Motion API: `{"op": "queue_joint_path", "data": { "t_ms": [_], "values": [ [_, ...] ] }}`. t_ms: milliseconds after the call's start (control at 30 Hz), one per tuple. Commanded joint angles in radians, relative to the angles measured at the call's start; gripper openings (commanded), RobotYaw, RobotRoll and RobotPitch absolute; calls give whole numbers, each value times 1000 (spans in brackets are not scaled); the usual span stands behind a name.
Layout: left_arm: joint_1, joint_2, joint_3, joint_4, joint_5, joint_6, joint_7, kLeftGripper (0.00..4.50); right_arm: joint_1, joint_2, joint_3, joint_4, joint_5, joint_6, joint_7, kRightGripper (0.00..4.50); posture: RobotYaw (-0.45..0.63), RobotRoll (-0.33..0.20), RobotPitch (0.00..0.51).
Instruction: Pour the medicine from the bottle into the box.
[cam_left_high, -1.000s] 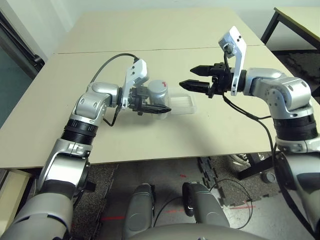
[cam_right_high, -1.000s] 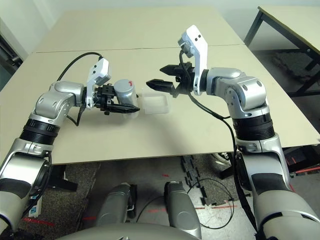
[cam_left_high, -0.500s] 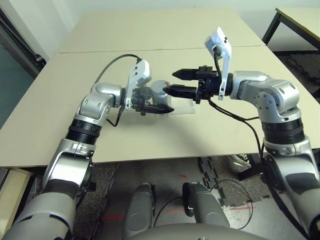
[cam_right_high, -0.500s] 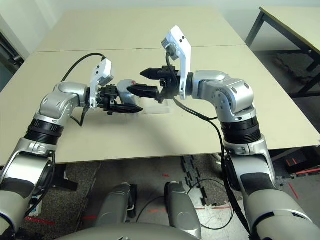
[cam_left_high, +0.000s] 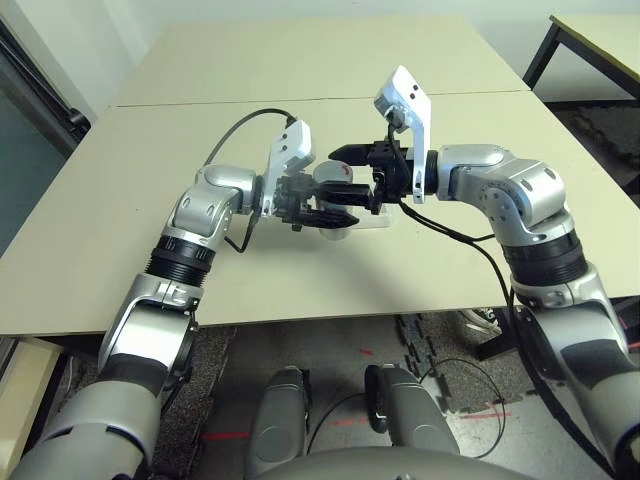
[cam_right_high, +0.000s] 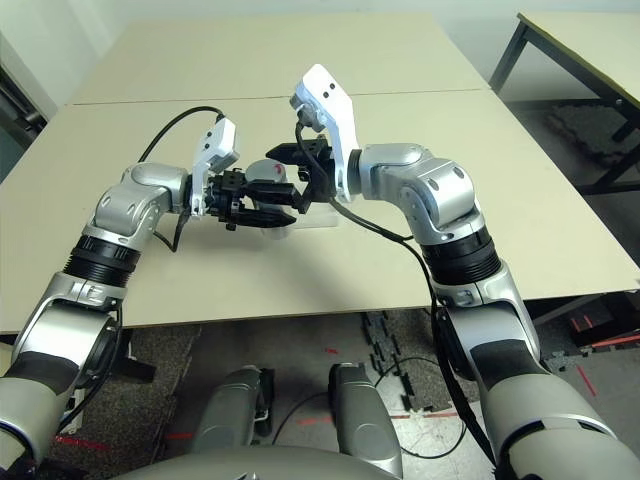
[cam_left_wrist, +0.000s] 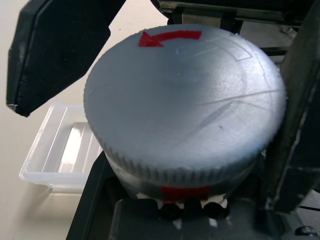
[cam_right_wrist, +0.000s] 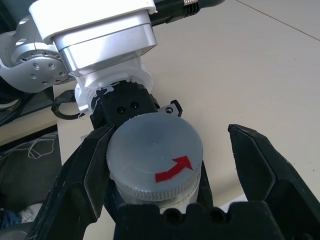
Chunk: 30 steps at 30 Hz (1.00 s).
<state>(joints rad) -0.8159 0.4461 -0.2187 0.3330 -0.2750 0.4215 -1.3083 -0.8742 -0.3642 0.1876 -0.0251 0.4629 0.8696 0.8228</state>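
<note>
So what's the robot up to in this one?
The left gripper holds the grey bottle above the table, with its cap on. The right gripper is open, with its fingers on either side of the cap, not yet closed on it. The clear box sits on the table just beyond. Nothing has been poured yet.

a wide beige rectangular table (cam_left_high: 300, 270) with a matte top takes up most of the scene, and a thin straight seam (cam_left_high: 200, 101) crosses it from side to side at the far part. a second pale table with black metal legs (cam_left_high: 590, 40) stands apart at the far right. dark speckled floor (cam_left_high: 460, 390) lies below the near edge, crossed by a loose black cable (cam_left_high: 450, 375) and short red tape marks (cam_left_high: 225, 436).
</note>
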Motion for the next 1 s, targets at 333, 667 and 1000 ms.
{"op": "queue_joint_path", "data": {
  "t_ms": [333,667,1000],
  "values": [
    [1,17,9,26,8,-8,1,2563,34,-41,-61,-22,18,32,-23,4500,-27,0,110],
    [20,41,21,26,2,-7,5,2563,69,-81,-123,-57,57,65,-48,4500,-35,0,104],
    [26,52,32,28,0,-5,10,2563,89,-110,-124,-79,81,87,-32,4500,-28,0,101]
  ]
}}
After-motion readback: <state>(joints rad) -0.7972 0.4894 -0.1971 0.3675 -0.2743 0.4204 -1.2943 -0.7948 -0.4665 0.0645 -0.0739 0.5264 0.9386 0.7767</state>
